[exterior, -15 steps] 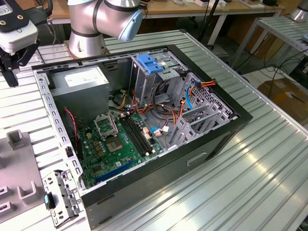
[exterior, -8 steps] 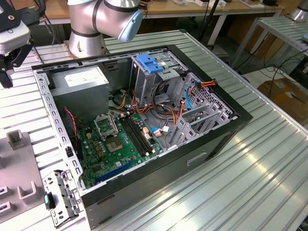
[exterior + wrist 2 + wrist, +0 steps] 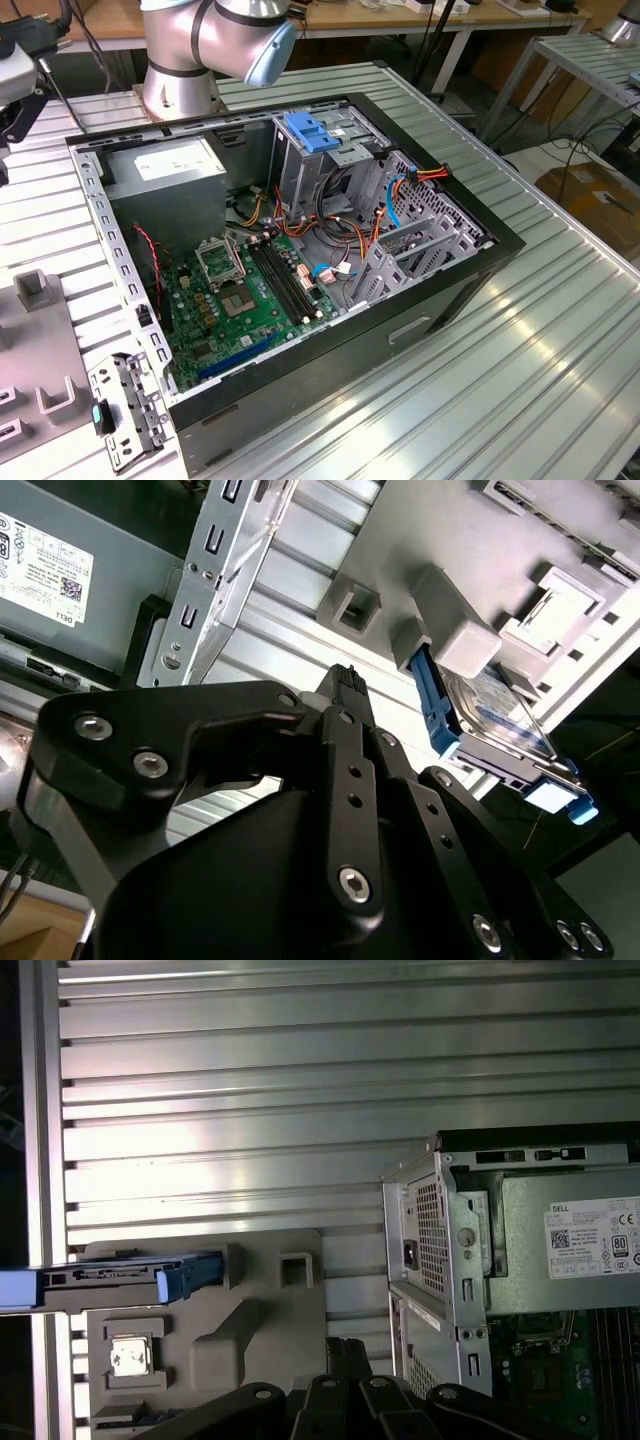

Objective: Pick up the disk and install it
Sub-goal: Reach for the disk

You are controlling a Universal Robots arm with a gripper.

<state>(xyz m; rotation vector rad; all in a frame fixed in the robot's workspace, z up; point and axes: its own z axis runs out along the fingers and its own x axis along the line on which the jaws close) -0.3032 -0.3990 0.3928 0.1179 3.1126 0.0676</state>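
The disk (image 3: pixel 497 716) stands on edge in a grey holder block (image 3: pixel 455 630), off to one side of the computer case. Blue plastic rails (image 3: pixel 430 695) frame it. In the first wrist view the disk (image 3: pixel 110 1282) shows edge-on, with a blue rail end, on the grey fixture plate (image 3: pixel 260 1300). My gripper (image 3: pixel 345 675) hangs above the ribbed table between the fixture and the case. Its black fingers meet at the tip with nothing between them. The gripper (image 3: pixel 345 1348) is a short way from the disk and does not touch it.
The open computer case (image 3: pixel 470 270) lies on the aluminium table (image 3: pixel 560 340). Inside are a motherboard (image 3: pixel 250 290), a grey power supply (image 3: pixel 165 165) and a drive cage (image 3: pixel 345 150) topped by a blue latch plate (image 3: pixel 310 132). A metal bracket (image 3: pixel 125 405) lies by the fixture plate (image 3: pixel 40 350).
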